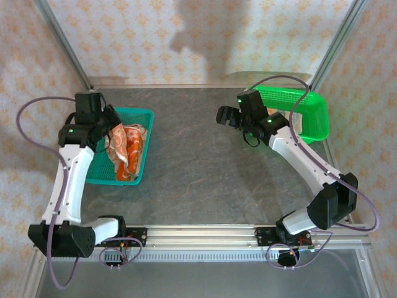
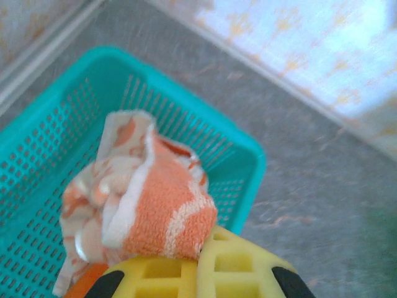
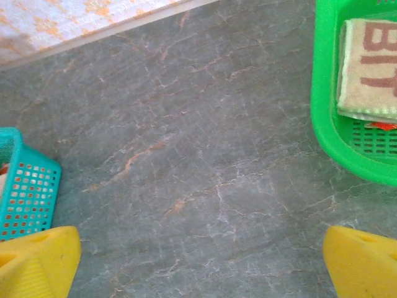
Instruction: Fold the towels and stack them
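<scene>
My left gripper (image 1: 113,126) (image 2: 198,257) is shut on an orange towel with white patterns (image 2: 158,214) (image 1: 119,144). The towel hangs bunched from the yellow fingers, lifted over the teal basket (image 2: 56,130) (image 1: 146,117). Another orange towel lies in that basket. A folded cream towel with brown lettering (image 3: 371,68) rests in the green basket (image 3: 325,127) (image 1: 313,102), with a bit of orange showing under it. My right gripper (image 1: 224,116) (image 3: 201,264) stands open over the bare grey table, its yellow fingers (image 3: 37,264) wide apart with nothing between them.
The grey marble-look tabletop (image 1: 198,161) stretches between the two baskets. Patterned walls and metal frame posts (image 1: 62,43) close in the back and sides. A metal rail (image 1: 198,234) carrying the arm bases runs along the near edge.
</scene>
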